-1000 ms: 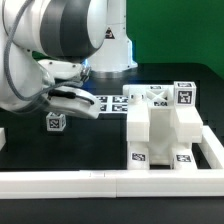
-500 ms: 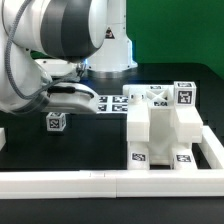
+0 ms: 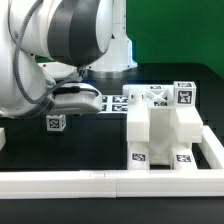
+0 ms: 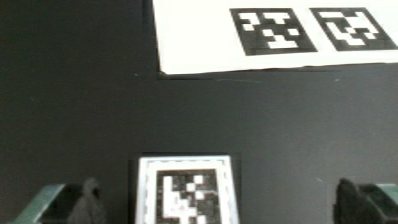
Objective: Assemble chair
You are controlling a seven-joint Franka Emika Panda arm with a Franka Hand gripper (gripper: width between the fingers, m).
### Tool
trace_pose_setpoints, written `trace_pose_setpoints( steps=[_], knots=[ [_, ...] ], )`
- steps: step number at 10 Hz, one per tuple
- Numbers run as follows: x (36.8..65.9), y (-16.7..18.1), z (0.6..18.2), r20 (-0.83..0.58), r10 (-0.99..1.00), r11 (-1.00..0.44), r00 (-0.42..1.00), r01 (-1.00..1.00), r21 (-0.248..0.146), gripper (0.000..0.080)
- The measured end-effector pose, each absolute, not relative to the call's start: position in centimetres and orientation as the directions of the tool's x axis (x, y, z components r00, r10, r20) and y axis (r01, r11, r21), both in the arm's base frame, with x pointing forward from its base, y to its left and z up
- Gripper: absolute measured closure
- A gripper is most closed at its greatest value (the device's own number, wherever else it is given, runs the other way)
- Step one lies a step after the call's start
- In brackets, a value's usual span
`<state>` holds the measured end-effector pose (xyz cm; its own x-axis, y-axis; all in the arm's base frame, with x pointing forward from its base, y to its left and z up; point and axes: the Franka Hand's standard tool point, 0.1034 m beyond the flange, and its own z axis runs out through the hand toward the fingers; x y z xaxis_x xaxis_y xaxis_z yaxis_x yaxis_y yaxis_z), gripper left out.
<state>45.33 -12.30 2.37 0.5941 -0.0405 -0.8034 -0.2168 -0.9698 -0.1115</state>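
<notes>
Pincer [image 4: 217, 205] hanging wide open and empty over a small tagged part [image 4: 185, 190] lying on the dark table [image 3: 90, 150]. The chair [image 3: 160, 130] is sitting half built against the border rail [image 3: 110, 182], that part waiting. Since the earlier frame, the hand has only been turning in place.

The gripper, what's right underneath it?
Under the open gripper sits a small tagged chair piece on the black table. The marker board lies beyond. The piece's front side is visible.
</notes>
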Motion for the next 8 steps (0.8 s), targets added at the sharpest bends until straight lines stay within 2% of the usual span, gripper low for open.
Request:
trace_pose_setpoints(
  steps=[2, 5, 6, 7, 8],
  knots=[
    [44.4, -12.7, 1.5, -0.857, -0.091, -0.960, 0.508, -0.273, -0.060, 0.0151],
    [44.5, -13.2, 0.5, -0.872, -0.126, -0.957, 0.472, -0.291, -0.019, 0.0151],
    [44.5, -13.2, 0.5, -0.872, -0.127, -0.956, 0.473, -0.292, -0.019, 0.0151],
    [44.5, -13.3, 0.5, -0.872, -0.127, -0.956, 0.473, -0.293, -0.019, 0.0176],
    [44.5, -13.3, 0.5, -0.872, -0.128, -0.956, 0.473, -0.294, -0.019, 0.0308]
  ],
)
